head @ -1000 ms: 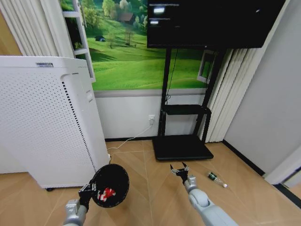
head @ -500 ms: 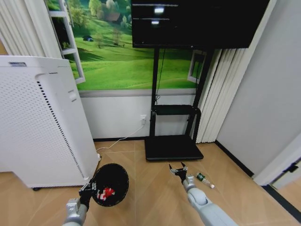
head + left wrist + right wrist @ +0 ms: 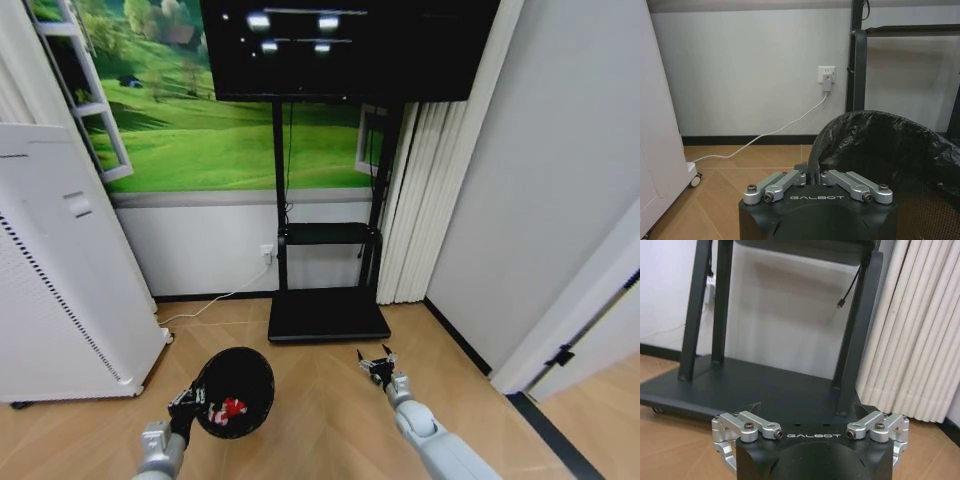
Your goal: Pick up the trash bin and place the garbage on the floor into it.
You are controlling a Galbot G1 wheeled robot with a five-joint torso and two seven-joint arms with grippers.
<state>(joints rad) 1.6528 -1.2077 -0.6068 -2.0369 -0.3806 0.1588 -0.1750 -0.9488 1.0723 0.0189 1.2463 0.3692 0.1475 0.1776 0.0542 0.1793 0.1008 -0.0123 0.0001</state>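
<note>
Head view has swung right since a second ago: the white appliance [image 3: 60, 270] now sits cut off at the far left edge, the TV stand [image 3: 328, 318] has slid from right of centre to the middle, and a grey wall with a door edge takes up the right side. That is your camera turning with the robot, not the room moving. You hold the bin [image 3: 236, 392] out low on the left in the left gripper [image 3: 187, 402], clenched on its near rim; the left wrist view shows the fingers pinched together at the edge of the black liner. Red-and-white garbage [image 3: 228, 408] lies inside the bin, so part of the job looks done. The right gripper [image 3: 378, 366] hangs out front near the stand's base, fingers spread and holding nothing; the right wrist view confirms the wide gap. The green bottle that lay on the floor just right of that gripper in both earlier frames cannot be made out now. Both arms keep the same pose as before. My read: you have turned so that the last piece is hidden beneath the right gripper, so you need to find it again before reaching.
</note>
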